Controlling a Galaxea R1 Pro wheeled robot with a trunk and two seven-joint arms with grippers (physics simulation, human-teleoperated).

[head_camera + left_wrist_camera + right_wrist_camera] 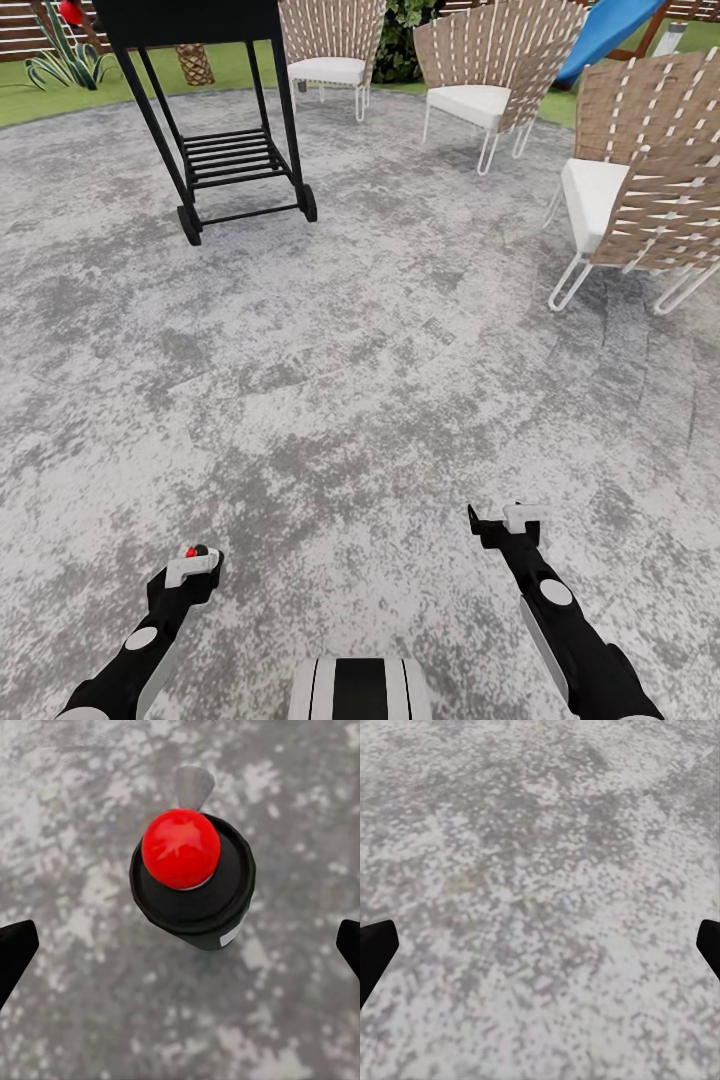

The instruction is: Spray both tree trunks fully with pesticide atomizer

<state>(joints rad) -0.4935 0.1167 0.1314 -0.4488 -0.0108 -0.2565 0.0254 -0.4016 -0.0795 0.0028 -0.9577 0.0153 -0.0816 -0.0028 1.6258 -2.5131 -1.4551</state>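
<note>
The pesticide atomizer [196, 889], a dark bottle with a round red top and a small white patch, sits between the fingers of my left gripper [192, 564], which is open around it. Its red tip [193, 551] pokes up above the gripper, low on the left over the mottled grey patio [330, 380]. My right gripper [503, 520] hangs open with nothing in it, low on the right over the same paving. A strip of green grass floor [30, 100] lies at the far left. A scaly palm trunk is in view beyond the grill.
A black wheeled grill cart [235, 150] stands ahead on the left. Three wicker chairs with white cushions [330, 50] [490, 75] [650, 190] line the patio's far and right sides. A blue slide [610, 30] and a scaly palm trunk [195, 65] stand beyond.
</note>
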